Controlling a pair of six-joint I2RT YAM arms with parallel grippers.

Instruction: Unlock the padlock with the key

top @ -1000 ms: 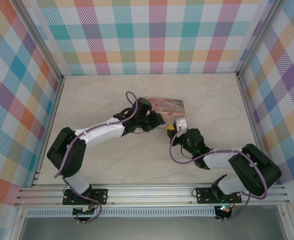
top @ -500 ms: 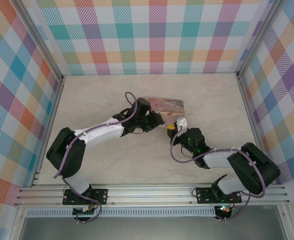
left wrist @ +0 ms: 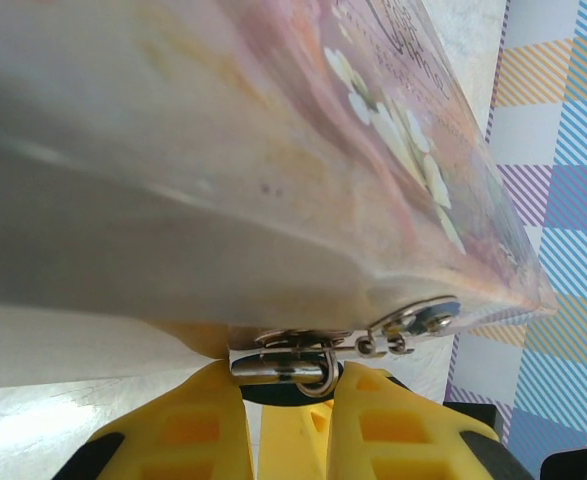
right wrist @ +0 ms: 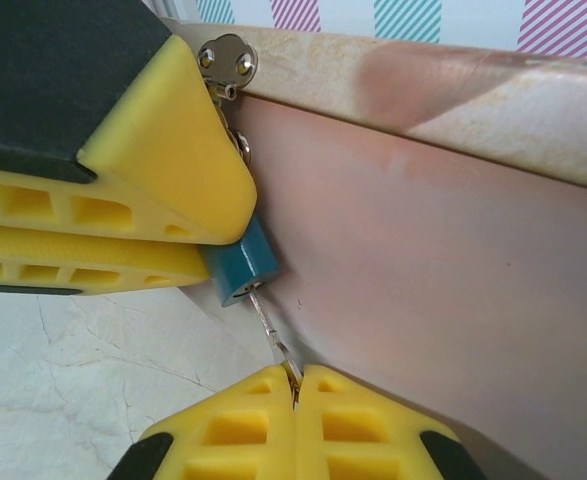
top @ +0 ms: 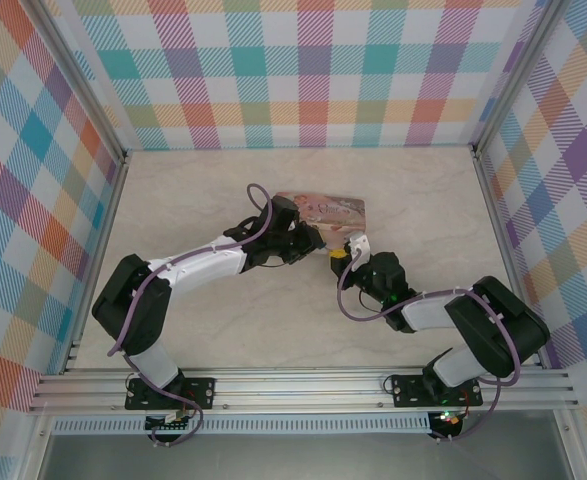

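— Two yellow-fingered grippers meet at the near side of the pink illustrated rectangular tin [top: 331, 210] on the pale marbled table [top: 433, 200]. What does the overhead camera give?
— The left gripper [top: 318, 247] and right gripper [top: 341, 256] almost tip to tip beside the tin. The right wrist camera gives detail: the tiny teal-blue padlock [right wrist: 243, 265] is pinched between the left gripper's fingers [right wrist: 153, 170], against the tin's side below its silvery hasp [right wrist: 228, 55].
— And the key?
— The thin metal key [right wrist: 271, 335] runs from the padlock's underside into the right gripper's fingers, which are pressed together on it.
— The left wrist camera?
— It adds the thin silvery shackle [left wrist: 273, 366] hooked through the hasp, just above its own fingers. The tin's lid is down; its contents cannot be told.
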